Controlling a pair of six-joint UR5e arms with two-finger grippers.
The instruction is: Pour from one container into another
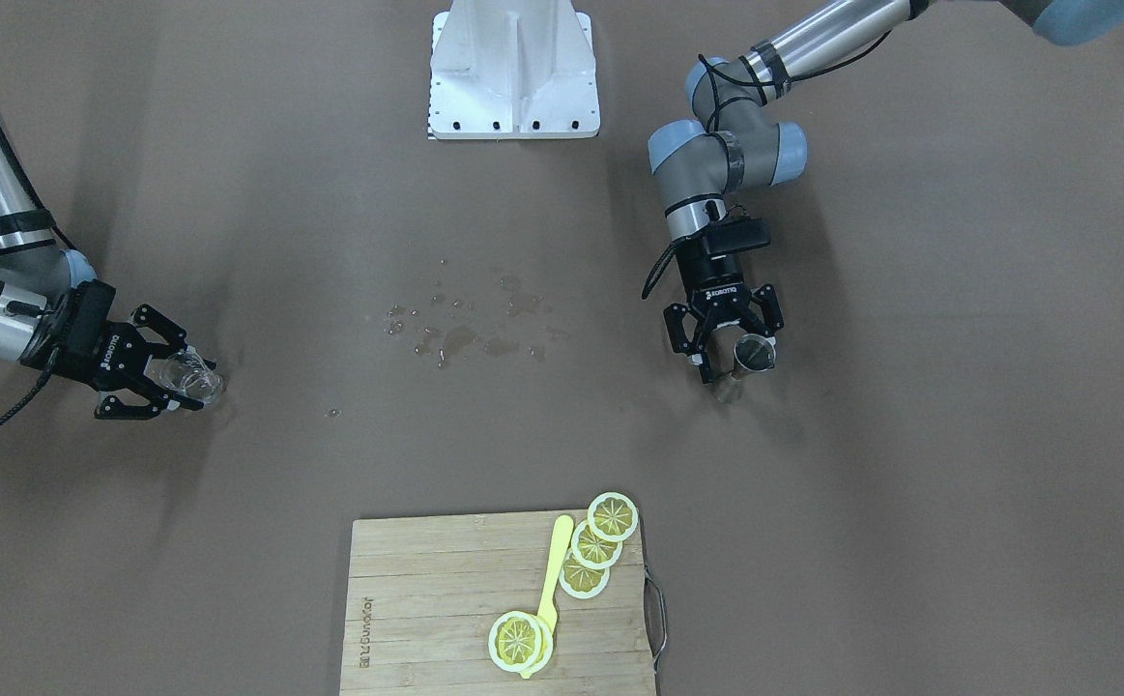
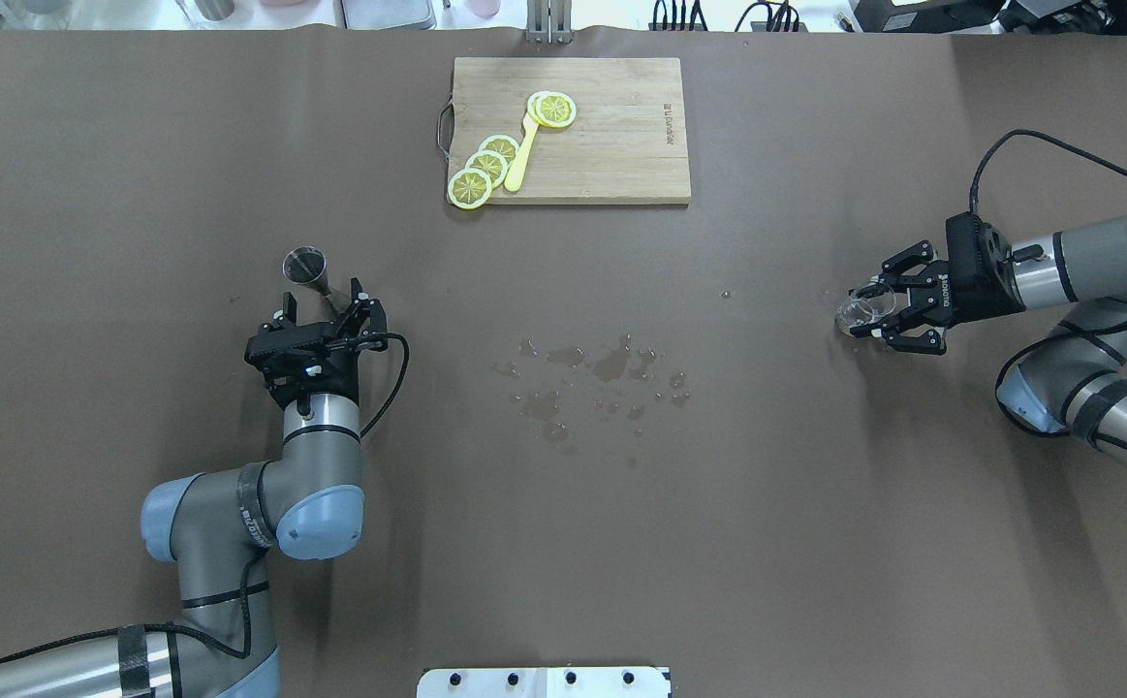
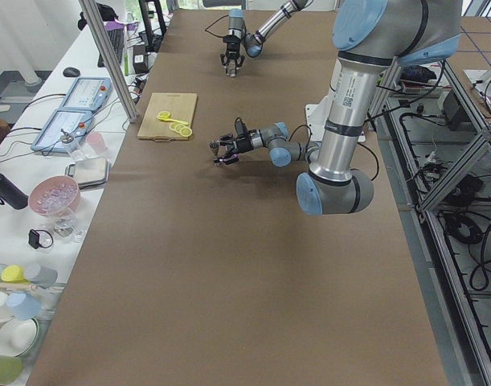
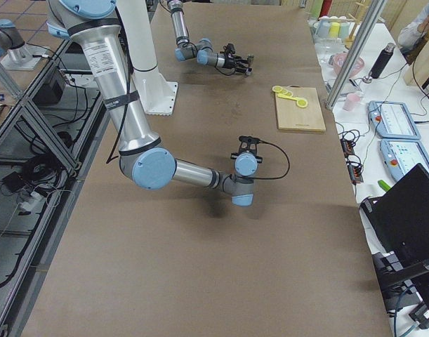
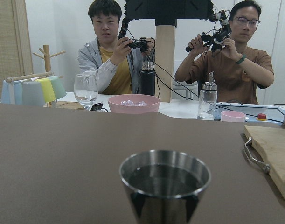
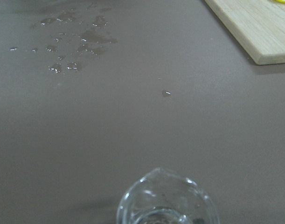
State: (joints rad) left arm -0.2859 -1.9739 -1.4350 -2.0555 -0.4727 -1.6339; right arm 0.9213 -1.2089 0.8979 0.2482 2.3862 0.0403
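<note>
A steel jigger [image 1: 753, 354] stands on the brown table with dark liquid in its cup [image 5: 164, 179]. My left gripper [image 1: 741, 356] is open, its fingertips right by the jigger, as the overhead view also shows for the gripper [image 2: 326, 302] and the jigger [image 2: 305, 265]. Far across the table a small clear glass pitcher [image 1: 196, 377] sits between the fingers of my right gripper [image 1: 189, 382], which has closed on it. From overhead the pitcher [image 2: 857, 310] lies between those fingers [image 2: 881, 310]. Its spouted rim [image 6: 168, 205] fills the bottom of the right wrist view.
Spilled drops [image 2: 602, 368] wet the table's middle between the arms. A bamboo cutting board [image 2: 611, 126] with lemon slices [image 2: 485, 165] and a yellow spoon [image 2: 521, 155] lies at the far edge. The robot base plate [image 1: 513, 68] is at the near side. Two people sit behind a side table with a pink bowl [image 5: 134, 102].
</note>
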